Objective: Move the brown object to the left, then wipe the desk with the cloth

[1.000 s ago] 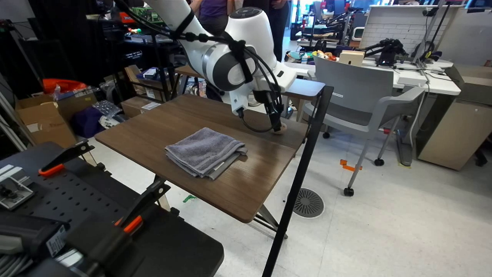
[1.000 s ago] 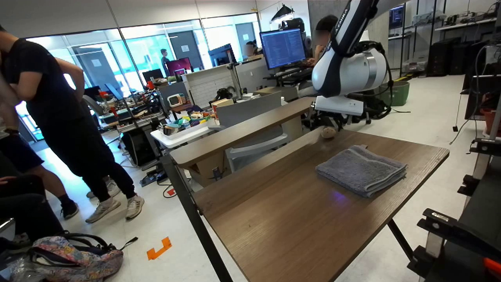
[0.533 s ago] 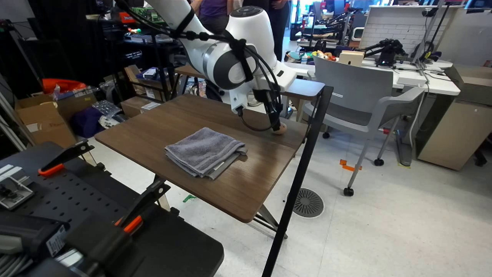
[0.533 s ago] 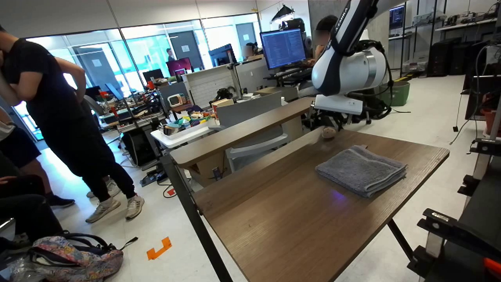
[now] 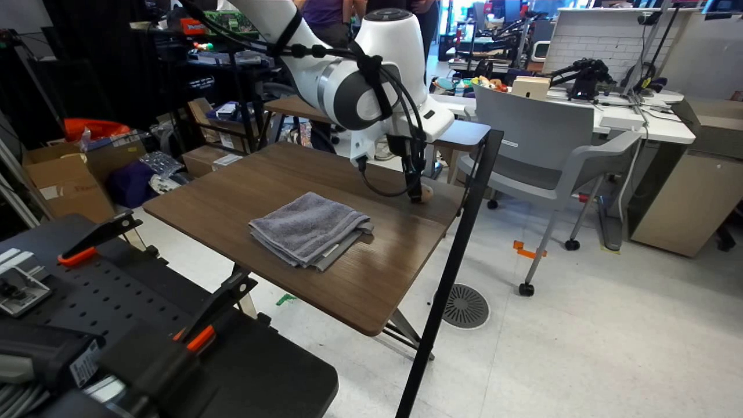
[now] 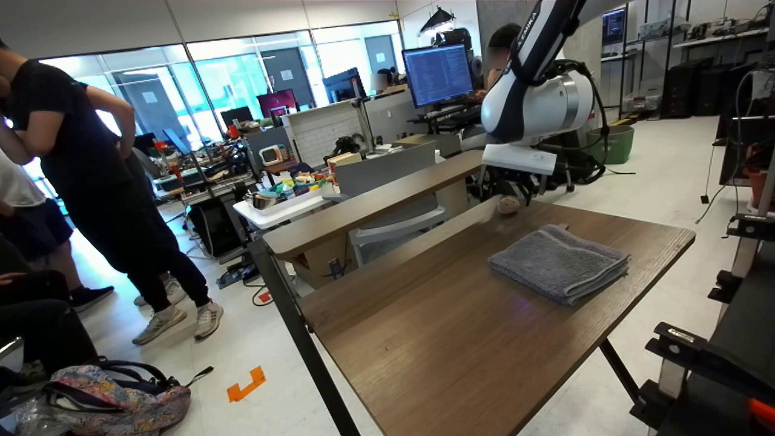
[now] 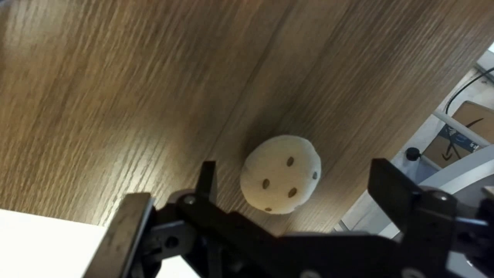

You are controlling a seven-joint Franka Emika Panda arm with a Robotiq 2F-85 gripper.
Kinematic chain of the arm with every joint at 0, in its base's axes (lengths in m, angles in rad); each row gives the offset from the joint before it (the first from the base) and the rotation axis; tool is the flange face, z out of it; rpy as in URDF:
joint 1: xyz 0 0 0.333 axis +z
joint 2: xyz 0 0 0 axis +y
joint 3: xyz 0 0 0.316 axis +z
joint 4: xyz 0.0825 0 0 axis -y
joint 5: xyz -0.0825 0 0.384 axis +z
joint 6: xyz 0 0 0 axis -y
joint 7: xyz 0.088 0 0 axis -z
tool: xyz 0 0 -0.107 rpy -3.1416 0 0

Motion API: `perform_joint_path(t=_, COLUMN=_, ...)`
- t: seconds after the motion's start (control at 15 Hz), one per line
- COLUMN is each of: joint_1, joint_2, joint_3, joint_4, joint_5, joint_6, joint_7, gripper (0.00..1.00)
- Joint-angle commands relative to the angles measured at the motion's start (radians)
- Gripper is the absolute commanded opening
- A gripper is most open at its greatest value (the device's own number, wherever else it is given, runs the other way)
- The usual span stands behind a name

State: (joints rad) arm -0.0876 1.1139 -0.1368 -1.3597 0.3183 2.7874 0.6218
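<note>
Altogether one desk (image 6: 424,345), one cloth (image 6: 560,263), one ball (image 7: 281,175) loose between two wide-apart fingers (image 7: 388,189) of one empty pincer (image 7: 294,168).

In both exterior views the white arm (image 5: 305,69) reaches in from the top edge and slopes down to a rounded joint (image 5: 348,103). In an exterior view the wrist (image 5: 400,49) beyond that joint leans a little off vertical. The dark fingers (image 7: 208,175) hang below the wrist, both pointing downward. In the wrist view they jut in from the bottom edge, spread wide apart, one to each side, with their squared tips at about the same height.
</note>
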Motion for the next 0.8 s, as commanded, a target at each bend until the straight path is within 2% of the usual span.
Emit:
perform_joint_path(t=0.0, joint_1=0.005, joint_2=0.054, joint_3=-0.006, joint_4=0.11, joint_5=0.017, joint_6=-0.061, joint_7=0.074, gripper=1.0)
perform_joint_path(t=0.2, joint_1=0.011, joint_2=0.084, joint_3=-0.019, joint_4=0.154, joint_5=0.005, joint_6=-0.09, joint_7=0.137, gripper=1.0)
perform_joint_path(t=0.27, joint_1=0.013, joint_2=0.094, joint_3=-0.026, joint_4=0.165, joint_5=-0.001, joint_6=-0.101, joint_7=0.156, gripper=0.75)
perform_joint_path(t=0.4, joint_1=0.013, joint_2=0.113, joint_3=-0.035, joint_4=0.19, joint_5=-0.008, joint_6=-0.118, joint_7=0.19, gripper=0.65)
perform_joint_path(t=0.73, joint_1=-0.008, joint_2=0.144, joint_3=-0.033, joint_4=0.255, joint_5=-0.017, joint_6=-0.155, joint_7=0.218, gripper=0.27)
